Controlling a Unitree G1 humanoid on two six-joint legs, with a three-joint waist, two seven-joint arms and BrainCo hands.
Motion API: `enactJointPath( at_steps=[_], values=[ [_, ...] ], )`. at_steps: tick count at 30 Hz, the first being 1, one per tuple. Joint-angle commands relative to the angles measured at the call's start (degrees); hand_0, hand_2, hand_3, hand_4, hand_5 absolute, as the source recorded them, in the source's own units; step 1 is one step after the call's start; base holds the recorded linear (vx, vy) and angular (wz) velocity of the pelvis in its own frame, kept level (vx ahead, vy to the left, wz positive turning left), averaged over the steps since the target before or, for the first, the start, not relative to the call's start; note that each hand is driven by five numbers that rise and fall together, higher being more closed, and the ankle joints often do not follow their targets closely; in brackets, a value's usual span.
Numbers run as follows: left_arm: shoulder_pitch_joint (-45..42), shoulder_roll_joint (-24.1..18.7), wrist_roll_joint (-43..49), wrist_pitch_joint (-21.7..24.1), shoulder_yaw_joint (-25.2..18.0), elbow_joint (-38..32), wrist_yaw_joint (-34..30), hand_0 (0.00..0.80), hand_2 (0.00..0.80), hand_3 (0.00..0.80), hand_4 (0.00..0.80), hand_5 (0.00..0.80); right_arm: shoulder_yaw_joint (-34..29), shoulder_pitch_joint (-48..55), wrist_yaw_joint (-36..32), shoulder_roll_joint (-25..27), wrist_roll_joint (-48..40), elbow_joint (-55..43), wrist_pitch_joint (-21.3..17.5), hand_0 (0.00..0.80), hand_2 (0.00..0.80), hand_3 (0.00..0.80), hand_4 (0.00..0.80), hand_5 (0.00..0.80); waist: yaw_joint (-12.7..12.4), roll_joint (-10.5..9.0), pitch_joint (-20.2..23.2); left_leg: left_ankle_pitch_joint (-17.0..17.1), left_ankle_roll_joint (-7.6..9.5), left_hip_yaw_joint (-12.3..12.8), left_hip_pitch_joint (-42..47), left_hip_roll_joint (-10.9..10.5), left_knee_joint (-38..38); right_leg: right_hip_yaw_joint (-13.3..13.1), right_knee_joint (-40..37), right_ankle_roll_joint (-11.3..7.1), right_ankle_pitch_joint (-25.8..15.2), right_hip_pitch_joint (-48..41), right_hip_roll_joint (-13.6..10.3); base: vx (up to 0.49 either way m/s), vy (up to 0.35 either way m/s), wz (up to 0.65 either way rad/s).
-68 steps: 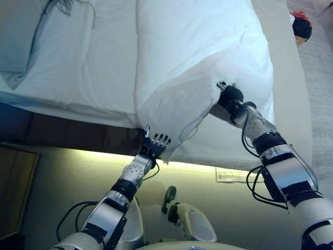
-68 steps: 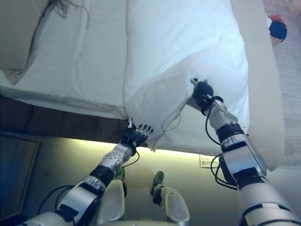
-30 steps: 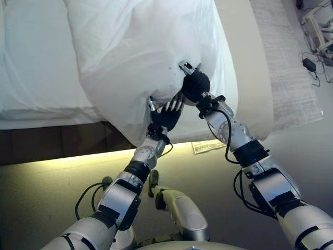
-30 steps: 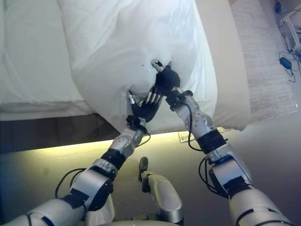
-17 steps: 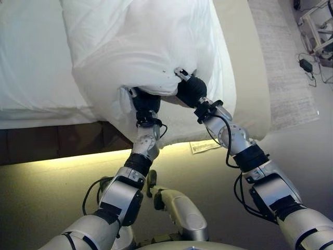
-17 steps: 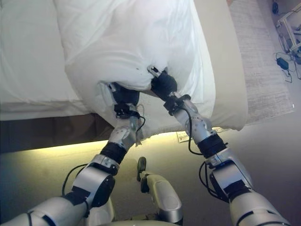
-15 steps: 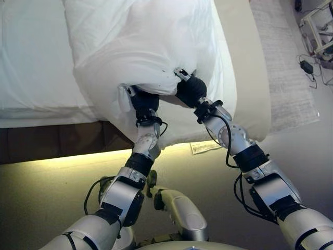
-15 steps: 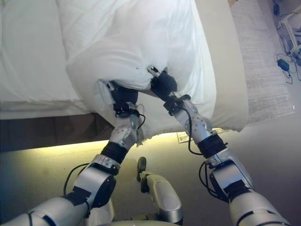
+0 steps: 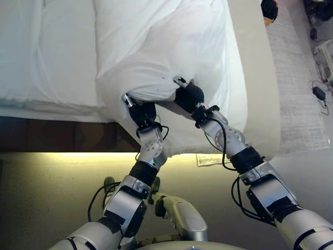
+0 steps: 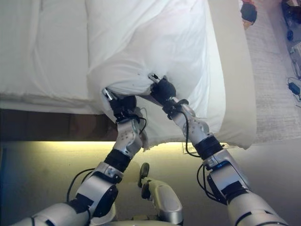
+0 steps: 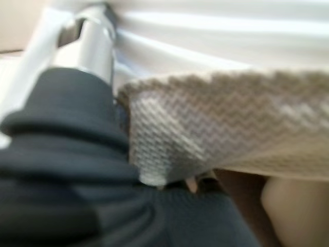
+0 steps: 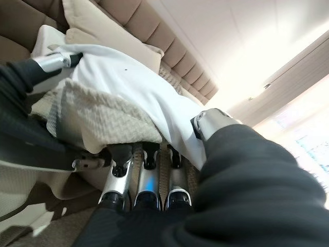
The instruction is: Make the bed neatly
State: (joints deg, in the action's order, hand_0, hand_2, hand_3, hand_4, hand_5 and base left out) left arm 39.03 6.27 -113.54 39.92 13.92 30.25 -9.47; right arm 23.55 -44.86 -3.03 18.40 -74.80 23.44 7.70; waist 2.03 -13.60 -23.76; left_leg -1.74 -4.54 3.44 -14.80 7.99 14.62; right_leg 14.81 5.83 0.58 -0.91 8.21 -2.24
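Note:
A white duvet (image 9: 161, 47) lies bunched on the bed, its near edge lifted off the cream mattress (image 9: 257, 88). My left hand (image 9: 141, 112) is under that edge with its thumb (image 11: 87, 41) on the white cloth, spread open. My right hand (image 9: 188, 96) is close beside it, a little further right. Its fingers (image 12: 146, 180) curl under the duvet (image 12: 118, 82) and its thumb lies on top. A cream textured layer (image 12: 97, 121) shows under the white cloth.
A white sheet (image 9: 52, 52) covers the bed's left part. The dark bed base (image 9: 52, 136) has a lit strip below it and a paper label (image 9: 210, 159). A rug (image 9: 302, 78) with cables and a dark object (image 9: 269, 9) lie to the right. A pillow and headboard (image 12: 103, 36) are beyond.
My left hand rose from below the bed's edge and went open under the duvet's edge beside my right hand. The camera has shifted; only my right hand keeps its hold.

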Motion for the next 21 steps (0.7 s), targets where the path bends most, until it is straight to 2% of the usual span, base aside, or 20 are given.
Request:
enactJointPath(
  at_steps=[1, 5, 9, 12, 17, 21],
  values=[
    [-4.8, 1.7, 0.5, 1.5, -1.7, -6.0, -2.9, 0.0, 0.0, 0.0, 0.0, 0.0, -2.9, 1.4, -1.1, 0.2, 1.4, -0.7, 0.3, 0.0, 0.0, 0.0, 0.0, 0.0, -2.3, 2.28, 8.4, -3.0, -1.53, 0.3, 4.6, 0.4, -3.9, -0.2, -0.4, -5.59, 3.1, -2.8, -4.4, 0.061, 0.075, 0.11],
    [-7.0, 1.0, 0.5, 0.5, -2.9, -6.0, -3.2, 0.0, 0.0, 0.0, 0.0, 0.0, -2.8, 3.8, -1.0, 0.5, 4.4, 0.2, 2.7, 0.0, 0.0, 0.0, 0.0, 0.0, -2.7, 3.0, 10.3, -2.6, -1.59, 0.4, 7.2, 0.1, -5.8, 0.1, -1.6, -5.89, 3.1, -5.0, -4.8, 0.067, 0.076, 0.12],
    [-9.4, -1.3, 0.5, -2.1, -6.6, -5.4, -4.3, 0.0, 0.0, 0.0, 0.0, 0.0, -2.3, 10.0, -1.9, 1.3, 9.8, 0.0, 6.9, 0.0, 0.0, 0.0, 0.0, 0.0, -2.5, 4.29, 13.2, -1.9, -1.56, 0.7, 10.7, -0.5, -8.0, -0.2, -2.7, -6.18, 2.7, -7.4, -5.4, 0.113, 0.112, 0.02],
    [-11.6, -3.6, 0.5, -4.4, -10.0, -5.9, -5.1, 0.0, 0.0, 0.0, 0.0, 0.0, -3.2, 17.4, -4.8, 1.6, 12.1, -0.7, 8.2, 0.0, 0.0, 0.0, 0.0, 0.0, -2.0, 5.16, 15.4, -1.1, -1.48, 1.0, 12.3, -1.1, -9.5, -0.5, -3.6, -6.33, 2.1, -8.3, -5.8, 0.098, 0.114, 0.0],
    [-15.8, -8.4, 0.5, -11.7, -16.4, -4.8, -8.1, 0.0, 0.0, 0.0, 0.0, 0.0, -6.3, 33.5, -12.4, 0.5, 13.0, 0.8, 9.9, 0.0, 0.0, 0.0, 0.0, 0.0, -0.9, 7.15, 18.5, -0.2, -1.31, 1.8, 15.5, -1.8, -12.6, -1.1, -5.1, -7.21, 1.1, -10.0, -6.3, 0.037, 0.094, -0.08],
    [-18.3, -11.9, 0.5, -19.3, -21.6, -0.6, -11.5, 0.0, 0.0, 0.0, 0.0, 0.0, -8.5, 42.5, -17.5, -2.3, 16.2, 8.6, 9.3, 0.0, 0.0, 0.0, 0.0, 0.0, -0.1, 9.02, 20.4, 0.3, -0.89, 2.2, 17.6, -2.6, -14.6, -1.8, -6.3, -7.93, 0.1, -11.0, -6.8, -0.013, 0.101, -0.06]
  ],
)
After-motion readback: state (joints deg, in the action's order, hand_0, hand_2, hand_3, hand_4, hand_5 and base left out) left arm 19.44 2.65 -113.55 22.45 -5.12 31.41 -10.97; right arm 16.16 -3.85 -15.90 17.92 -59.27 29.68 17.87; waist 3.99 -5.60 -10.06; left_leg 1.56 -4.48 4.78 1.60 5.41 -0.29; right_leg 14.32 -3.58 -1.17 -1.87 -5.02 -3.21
